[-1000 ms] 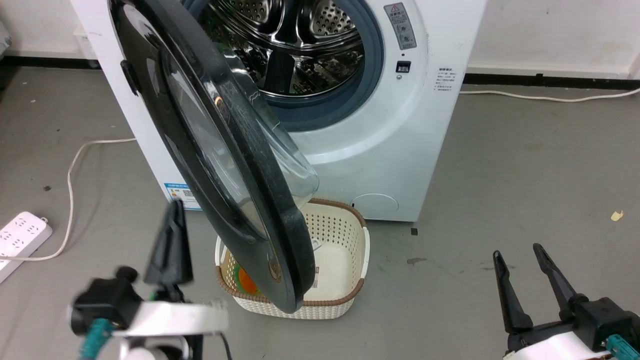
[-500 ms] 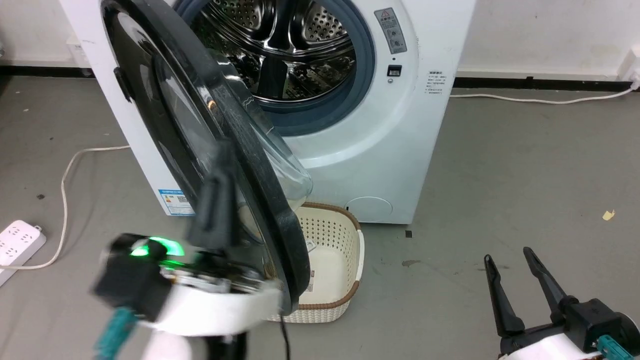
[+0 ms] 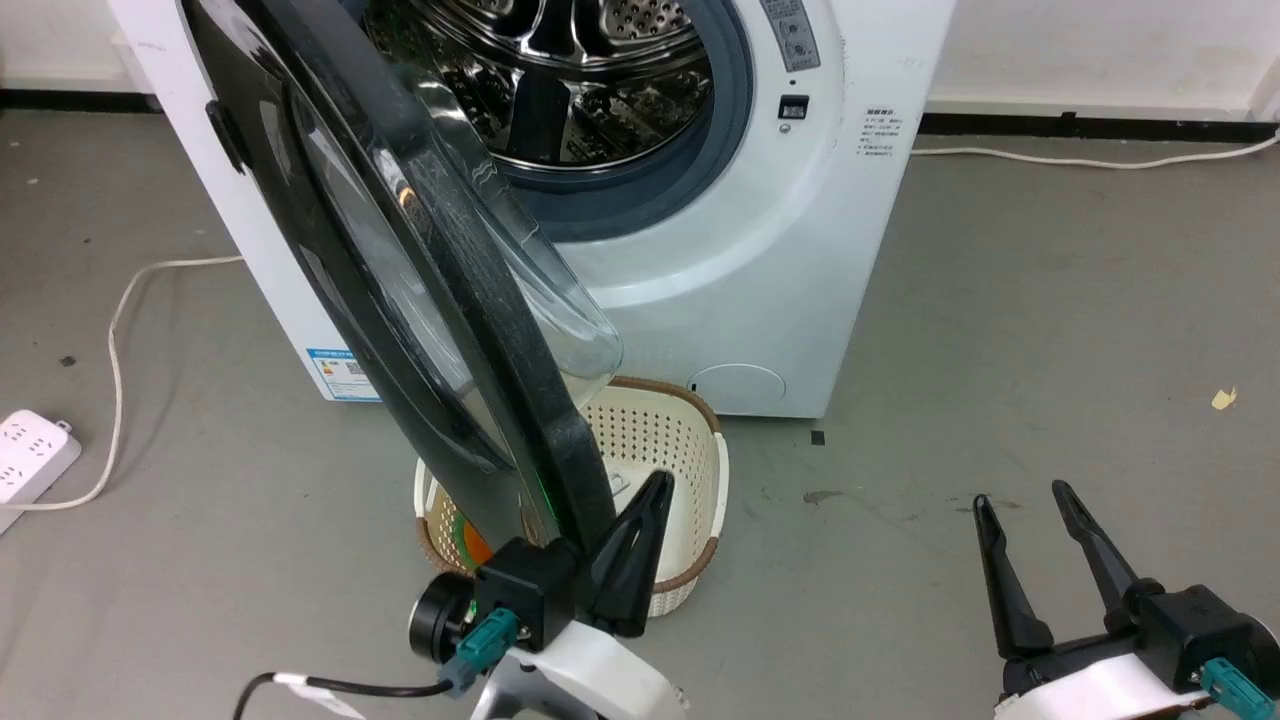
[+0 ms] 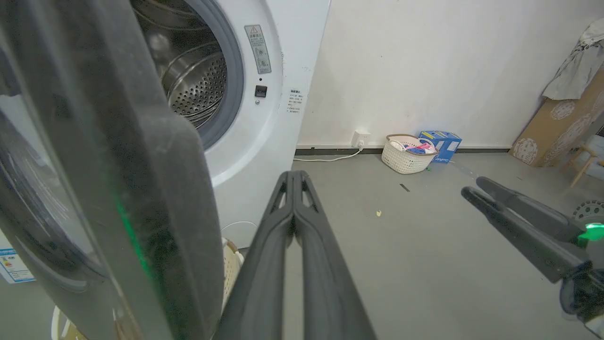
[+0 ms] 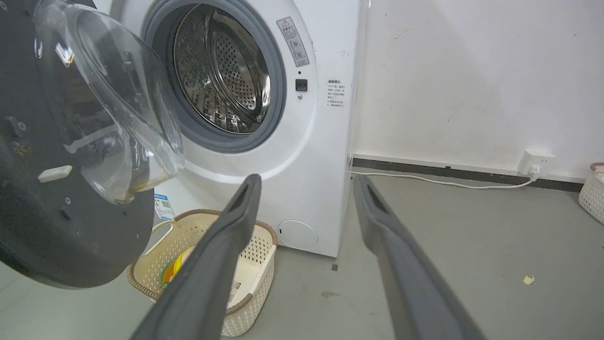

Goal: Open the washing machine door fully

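Note:
The washing machine door [image 3: 400,300], a glossy black ring around a clear glass bowl [image 3: 545,300], stands partly open and swings out to the left of the white machine [image 3: 800,250]. The steel drum [image 3: 580,80] is exposed. My left gripper [image 3: 658,482] is shut and empty, just right of the door's lower free edge, on its inner side. In the left wrist view its fingers [image 4: 293,175] are pressed together beside the door rim [image 4: 155,198]; I cannot tell whether they touch it. My right gripper [image 3: 1018,495] stands open and empty over the floor at the lower right, also seen as [image 5: 306,182].
A cream perforated basket [image 3: 690,440] sits on the floor under the door's lower edge, with something orange inside. A white power strip [image 3: 30,455] and its cable [image 3: 115,330] lie at the left. Another basket [image 4: 408,153] and a blue box [image 4: 441,140] stand by the wall.
My left gripper has swept from the door's outer left side, under its lower edge, to its inner right side. The door's angle looks the same. The head camera shifted slightly.

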